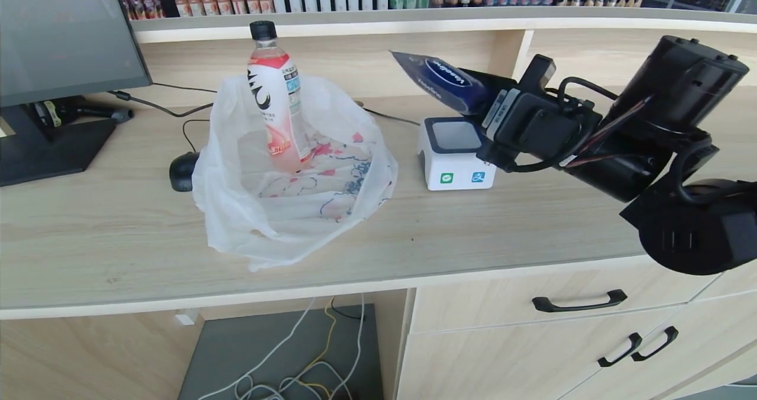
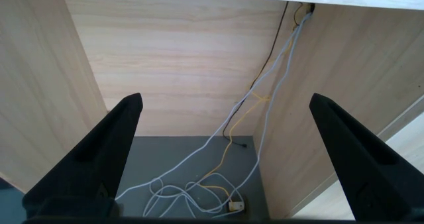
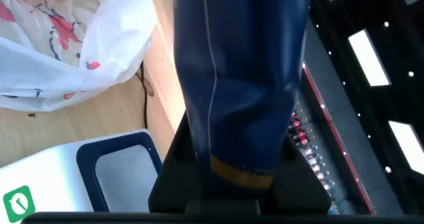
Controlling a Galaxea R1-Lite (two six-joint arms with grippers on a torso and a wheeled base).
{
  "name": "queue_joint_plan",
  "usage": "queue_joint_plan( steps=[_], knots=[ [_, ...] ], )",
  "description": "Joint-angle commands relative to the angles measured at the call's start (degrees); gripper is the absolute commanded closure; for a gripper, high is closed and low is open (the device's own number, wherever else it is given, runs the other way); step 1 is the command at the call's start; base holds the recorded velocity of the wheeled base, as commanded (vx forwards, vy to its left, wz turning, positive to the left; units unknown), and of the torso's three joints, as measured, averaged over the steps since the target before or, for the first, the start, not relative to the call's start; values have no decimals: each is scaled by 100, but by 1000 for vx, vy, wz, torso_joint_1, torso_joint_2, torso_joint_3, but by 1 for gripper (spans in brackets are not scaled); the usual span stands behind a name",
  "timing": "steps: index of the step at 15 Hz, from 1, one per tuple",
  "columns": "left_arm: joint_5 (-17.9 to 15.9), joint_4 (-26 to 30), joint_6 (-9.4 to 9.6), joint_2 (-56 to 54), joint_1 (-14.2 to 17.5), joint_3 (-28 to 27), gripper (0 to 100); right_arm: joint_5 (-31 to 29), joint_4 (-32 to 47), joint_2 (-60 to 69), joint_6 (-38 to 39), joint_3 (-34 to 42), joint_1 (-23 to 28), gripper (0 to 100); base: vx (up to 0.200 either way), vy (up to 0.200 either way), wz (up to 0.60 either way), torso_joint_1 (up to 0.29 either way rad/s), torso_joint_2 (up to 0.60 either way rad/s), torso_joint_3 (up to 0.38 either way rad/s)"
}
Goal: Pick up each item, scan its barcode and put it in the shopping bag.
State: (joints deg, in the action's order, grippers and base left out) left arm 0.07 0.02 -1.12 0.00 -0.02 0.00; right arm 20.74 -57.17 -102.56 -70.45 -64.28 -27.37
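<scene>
Right fingers [image 1: 501, 110] pinch glossy blue pouch [image 1: 440, 80] above boxy scanner [image 1: 452, 154].

A dark blue tube [image 1: 440, 80], tilted, sits in the right claw [image 1: 491, 101] above the white scanner [image 1: 452, 157], right of centre. A pink bottle [image 1: 275, 92] stands in the white shopping bag [image 1: 295, 210], centre.

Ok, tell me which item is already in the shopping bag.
The black-capped drink bottle, standing in the shopping bag; the blue tube sits in the right gripper near the scanner.
</scene>
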Motion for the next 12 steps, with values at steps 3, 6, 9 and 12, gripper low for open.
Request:
queue_joint_plan(
  steps=[3,6,9,12],
  knots=[
    [1,-2,-2,0,2,0,0,335,57,-309,-285,-93,82,100,0,0,0,0,0,0],
    [1,-2,-2,0,2,0,0,379,57,-361,-461,-111,170,100,0,0,0,0,0,0],
    [1,-2,-2,0,2,0,0,563,198,-379,-786,-102,197,100,0,0,0,0,0,0],
    [1,-2,-2,0,2,0,0,642,382,-379,-1059,-102,197,100,0,0,0,0,0,0]
  ],
)
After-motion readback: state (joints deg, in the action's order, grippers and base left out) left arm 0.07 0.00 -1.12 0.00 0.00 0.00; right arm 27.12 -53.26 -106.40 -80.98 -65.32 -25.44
